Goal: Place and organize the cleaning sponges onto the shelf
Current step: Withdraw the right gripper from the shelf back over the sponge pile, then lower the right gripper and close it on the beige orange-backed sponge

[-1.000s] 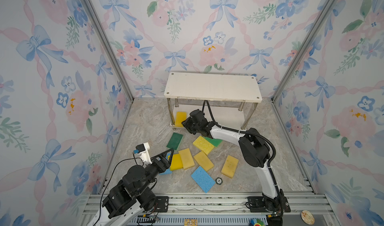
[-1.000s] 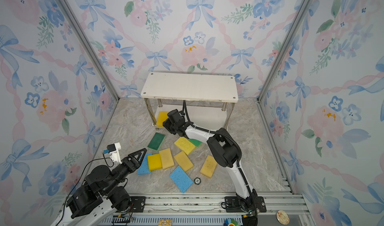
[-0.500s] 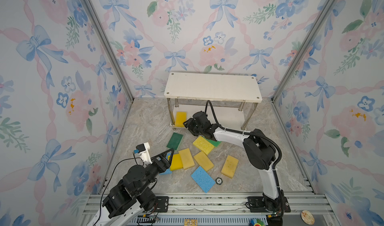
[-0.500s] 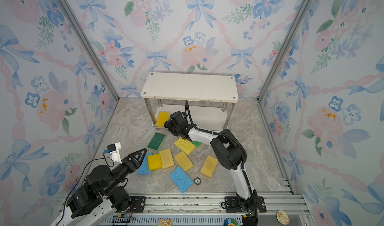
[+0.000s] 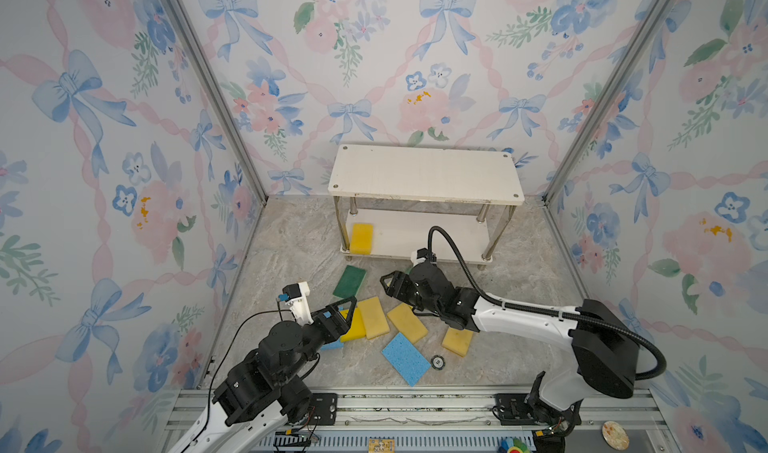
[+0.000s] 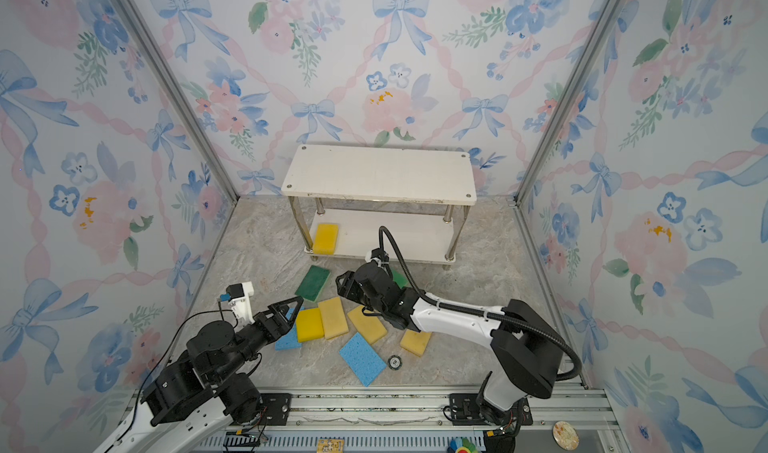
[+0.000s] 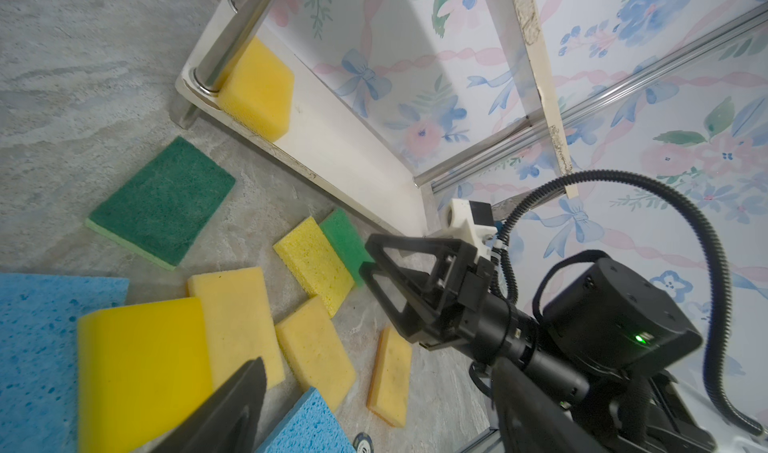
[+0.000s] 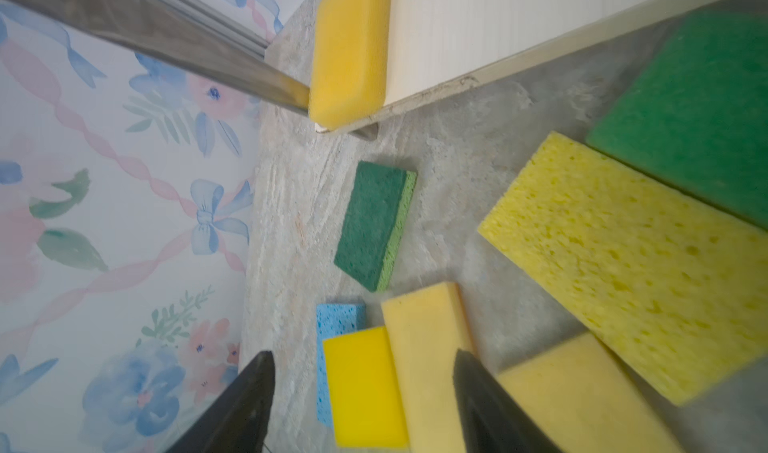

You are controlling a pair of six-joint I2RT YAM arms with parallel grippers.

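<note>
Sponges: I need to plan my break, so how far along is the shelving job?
Done: one yellow sponge lies on the lower board of the shelf. In hand: nothing; the right gripper and left gripper are both open and empty at the pile. Left: nine sponges on the floor, among them the green scourer and blue sponge; the top board is bare.

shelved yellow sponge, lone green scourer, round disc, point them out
shelved yellow sponge point(image 5: 361, 239), in a top view, middle of its face
green scourer point(image 5: 350, 281), in a top view, middle of its green face
round disc point(image 5: 436, 362), in a top view, its centre
</note>
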